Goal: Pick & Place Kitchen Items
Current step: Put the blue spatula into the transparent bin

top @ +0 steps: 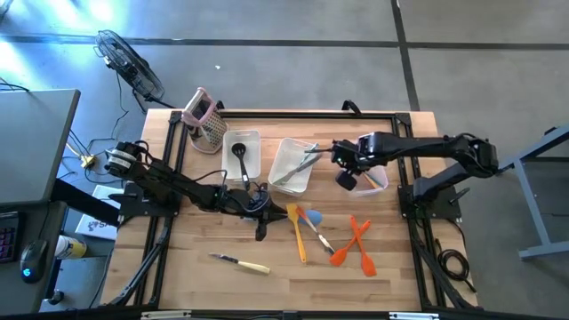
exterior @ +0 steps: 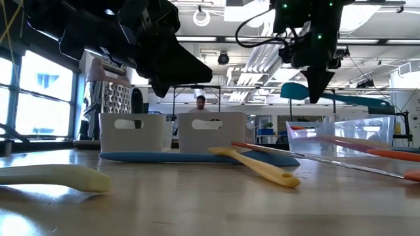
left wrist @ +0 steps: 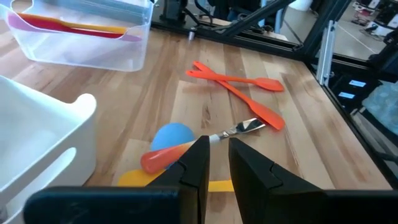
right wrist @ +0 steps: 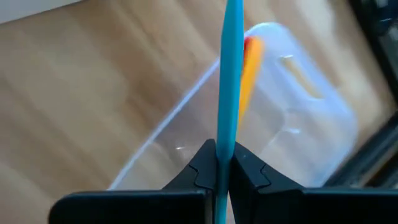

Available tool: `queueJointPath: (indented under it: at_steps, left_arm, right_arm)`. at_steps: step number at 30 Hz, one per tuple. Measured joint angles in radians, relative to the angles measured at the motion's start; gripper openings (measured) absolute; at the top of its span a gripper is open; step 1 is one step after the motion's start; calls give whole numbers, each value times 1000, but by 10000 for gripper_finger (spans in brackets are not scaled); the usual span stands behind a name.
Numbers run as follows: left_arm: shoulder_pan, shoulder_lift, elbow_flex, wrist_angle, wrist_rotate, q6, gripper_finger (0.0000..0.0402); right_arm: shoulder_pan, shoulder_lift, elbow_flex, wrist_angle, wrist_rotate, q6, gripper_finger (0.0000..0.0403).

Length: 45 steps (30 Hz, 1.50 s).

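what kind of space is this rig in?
Likely an open lab or workshop: bare concrete floor, exposed ceiling lights and ducts, a black floor fan beside the wooden worktable.

Even overhead light falls on the desk [top: 178,284] in the high view, shadows under the arms staying soft, while blue-white glare floods the floor at the upper left corner. The low view looks into bright ceiling lamps and windows, so both arms read as dark silhouettes, and the pale handle [exterior: 56,177] nearest the lens is blurred. In the right wrist view the teal spatula [right wrist: 231,74] stays sharp against smeared wood grain and bin [right wrist: 298,118].
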Motion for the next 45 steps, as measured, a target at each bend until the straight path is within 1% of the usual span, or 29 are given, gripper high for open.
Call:
queueJointPath:
  at_steps: [4, 15, 20, 27, 33, 38, 40, 45]
  left_arm:
    - [0, 0, 0, -2, 0, 0, 57]
    - [0, 0, 0, -5, 0, -7, 57]
    - [0, 0, 0, -5, 0, -7, 57]
    - [0, 0, 0, -7, 20, -8, 57]
    - [0, 0, 0, -8, 21, -8, 57]
    - [0, 0, 0, -8, 20, -8, 57]
    - [0, 0, 0, -5, 20, -6, 57]
    - [0, 0, 0, -4, 19, -4, 57]
  right_arm:
    - [-28, 0, 0, 25, 22, -20, 8]
    - [-43, 0, -1, 65, -21, -22, 8]
    - [-51, 0, -71, 121, -55, -22, 8]
    - [-57, 0, -136, 152, -25, 20, 8]
    - [-75, 0, -198, 177, -42, 36, 8]
    - [-77, 0, -235, 232, -55, 37, 8]
    - [-77, 0, -239, 239, -60, 37, 15]
    - [-77, 0, -240, 239, -59, 61, 48]
